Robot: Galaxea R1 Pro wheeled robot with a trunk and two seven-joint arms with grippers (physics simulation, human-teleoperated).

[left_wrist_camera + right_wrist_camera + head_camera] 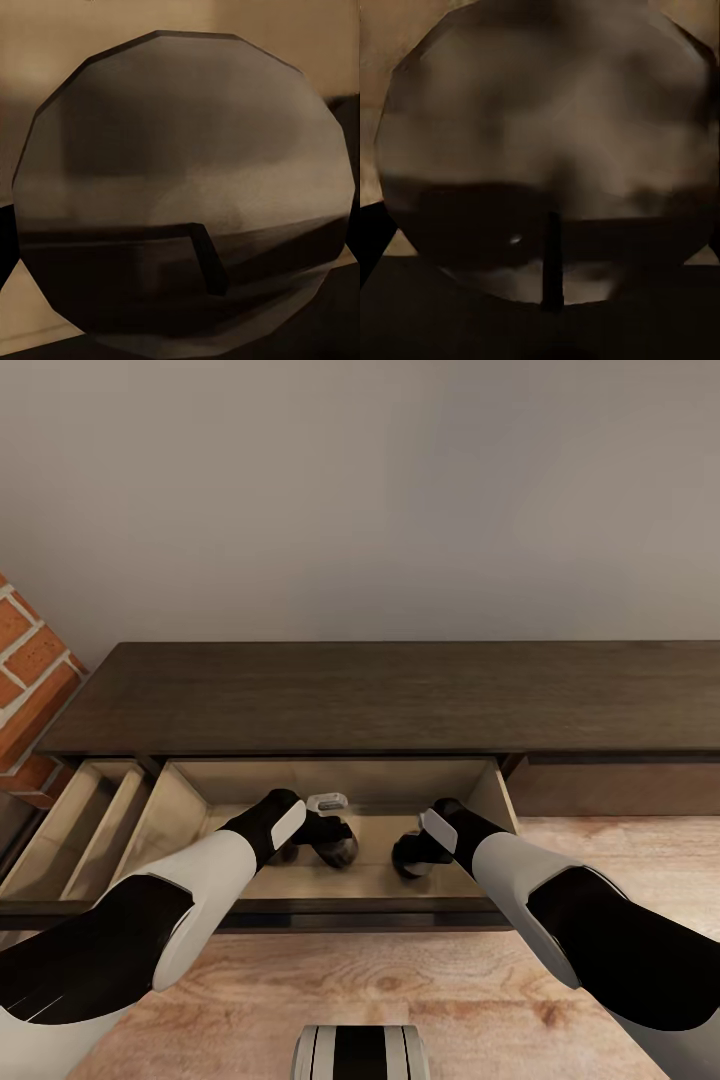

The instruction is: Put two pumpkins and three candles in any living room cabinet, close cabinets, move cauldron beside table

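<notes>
Head view: both arms are reaching down into the wide open drawer [470, 785] of the cabinet [380, 695], which is standing against the plain wall [400, 490]. Left of that drawer, a narrower drawer [85, 815] is also hanging open, showing pale dividers and nothing clearly inside; left of it, the brick fireplace [30, 670] is sitting at the cabinet's end. In the wide drawer, the left gripper [335, 845] is sitting low over the pale bottom left of centre, with a dark rounded object [343, 850] right at its tip; whether this is a candle is unclear, and finger state cannot be told. A small pale glossy piece [327, 800] is showing just behind it, identity unclear. In the left wrist view a big round faceted dark-grey face [180, 195] is sitting very close to the camera, beige drawer wall behind it; fingers are not readable. Right of centre in the drawer, the right gripper [408, 857] is sitting on another dark rounded shape [412, 855], grip state likewise impossible to tell. Right wrist view is giving a similar blurry round grey-brown face [547, 150] close up. The two gripper tips are lying near each other, apart. The drawer's front edge is running just beside both forearms; its right side wall is standing near the right wrist. Right of the drawer, the cabinet front [620, 785] is sitting closed, light wood floor [600, 850] below it.
</notes>
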